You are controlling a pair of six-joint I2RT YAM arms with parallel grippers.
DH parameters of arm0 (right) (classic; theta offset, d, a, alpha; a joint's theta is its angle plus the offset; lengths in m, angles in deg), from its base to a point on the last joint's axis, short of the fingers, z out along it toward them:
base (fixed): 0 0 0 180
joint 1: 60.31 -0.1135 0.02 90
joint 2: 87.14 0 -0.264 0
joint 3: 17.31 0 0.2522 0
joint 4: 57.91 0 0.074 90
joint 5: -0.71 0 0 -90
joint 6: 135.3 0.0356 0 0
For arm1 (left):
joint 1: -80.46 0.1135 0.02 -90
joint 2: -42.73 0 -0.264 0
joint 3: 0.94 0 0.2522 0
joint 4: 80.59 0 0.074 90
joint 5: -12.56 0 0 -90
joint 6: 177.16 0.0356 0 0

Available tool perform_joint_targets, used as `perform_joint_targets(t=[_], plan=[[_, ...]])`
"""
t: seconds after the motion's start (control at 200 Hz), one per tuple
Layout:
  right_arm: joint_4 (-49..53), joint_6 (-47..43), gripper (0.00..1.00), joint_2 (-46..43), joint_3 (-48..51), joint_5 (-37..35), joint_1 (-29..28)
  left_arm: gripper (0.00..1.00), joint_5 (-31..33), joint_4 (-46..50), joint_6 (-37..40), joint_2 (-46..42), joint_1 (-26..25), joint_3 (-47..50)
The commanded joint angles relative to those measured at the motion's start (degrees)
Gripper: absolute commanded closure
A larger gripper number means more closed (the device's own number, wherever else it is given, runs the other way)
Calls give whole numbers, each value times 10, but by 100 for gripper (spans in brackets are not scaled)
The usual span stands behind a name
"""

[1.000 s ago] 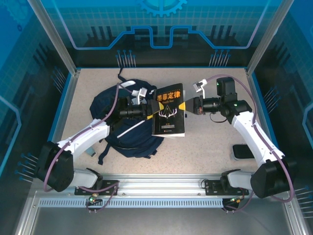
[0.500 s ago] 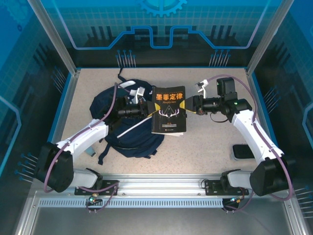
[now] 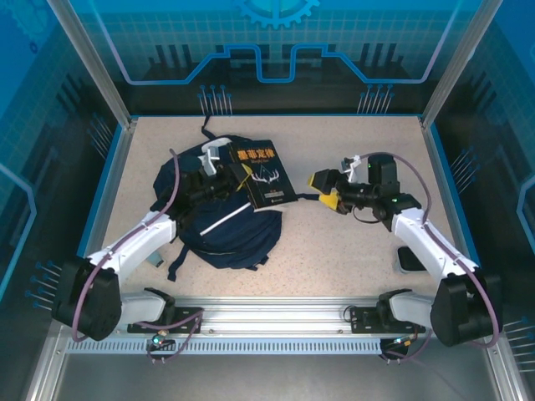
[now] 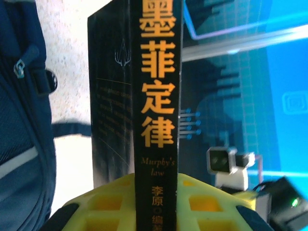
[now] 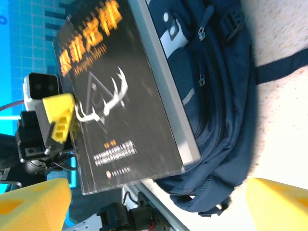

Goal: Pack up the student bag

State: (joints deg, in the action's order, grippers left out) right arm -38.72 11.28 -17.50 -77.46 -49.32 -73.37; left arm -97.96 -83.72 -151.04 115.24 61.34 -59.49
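Note:
The student bag [image 3: 219, 232], navy with a white stripe, lies left of centre on the table; it also shows as blue fabric [image 4: 19, 120] and as a zipped front [image 5: 221, 91]. A black book with an orange title [image 3: 261, 173] hangs tilted over the bag's top right. My left gripper [image 3: 228, 179] is shut on the book's spine [image 4: 156, 96], with a yellow finger [image 4: 103, 202] on each side. My right gripper [image 3: 323, 190] stands open to the right of the book [image 5: 120, 101], apart from it, nothing between its fingertips [image 5: 33, 202].
A flat black object [image 3: 414, 258] lies on the table by the right arm. A small grey item [image 3: 156, 261] sits beside the left arm's forearm. Blue walls fence the table [image 3: 351, 242] on three sides.
The right gripper opened, let go of the book and drew back to the right. The left gripper shut on the spine and carried the book left, over the bag.

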Motion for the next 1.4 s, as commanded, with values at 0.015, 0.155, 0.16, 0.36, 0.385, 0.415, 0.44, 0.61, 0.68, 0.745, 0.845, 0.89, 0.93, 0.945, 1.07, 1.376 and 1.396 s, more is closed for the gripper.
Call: perform_joint_targets(t=[0.015,0.155,0.16,0.36,0.385,0.415,0.44,0.61,0.68,0.745,0.845,0.89,0.93,0.945,1.07,1.376,1.396], plan=[[-171,142,4,-4,12,-41,-60,87,57,-155,-87,16,0,-3],[-266,231,2,23,18,-82,-104,87,78,-209,-126,46,-5,-9],[-271,234,2,24,19,-83,-105,87,79,-210,-127,47,-5,-10],[-421,351,0,96,21,-106,-130,87,97,-255,-159,90,-21,-34],[-435,360,0,102,20,-109,-132,87,96,-259,-162,95,-22,-37],[-447,369,0,109,18,-112,-133,87,97,-264,-165,99,-24,-38],[-453,374,0,114,17,-114,-135,87,98,-269,-166,102,-24,-39],[-460,386,0,135,11,-131,-143,87,102,-281,-180,113,-29,-40],[-472,395,0,146,12,-134,-143,87,104,-282,-181,112,-32,-39],[-482,403,0,154,13,-136,-144,87,104,-277,-181,110,-32,-38],[-483,405,1,156,19,-140,-143,87,104,-273,-177,106,-31,-37],[-473,402,1,154,23,-143,-143,87,106,-268,-175,104,-32,-35],[-461,398,1,149,26,-147,-143,87,108,-267,-171,101,-32,-34],[-457,393,1,147,27,-149,-142,87,109,-265,-169,100,-32,-33],[-398,356,0,123,29,-159,-139,87,114,-253,-156,92,-32,-34],[-379,337,0,106,27,-161,-137,87,116,-246,-144,82,-33,-40],[-385,341,0,112,24,-157,-137,87,115,-246,-146,83,-33,-39]])
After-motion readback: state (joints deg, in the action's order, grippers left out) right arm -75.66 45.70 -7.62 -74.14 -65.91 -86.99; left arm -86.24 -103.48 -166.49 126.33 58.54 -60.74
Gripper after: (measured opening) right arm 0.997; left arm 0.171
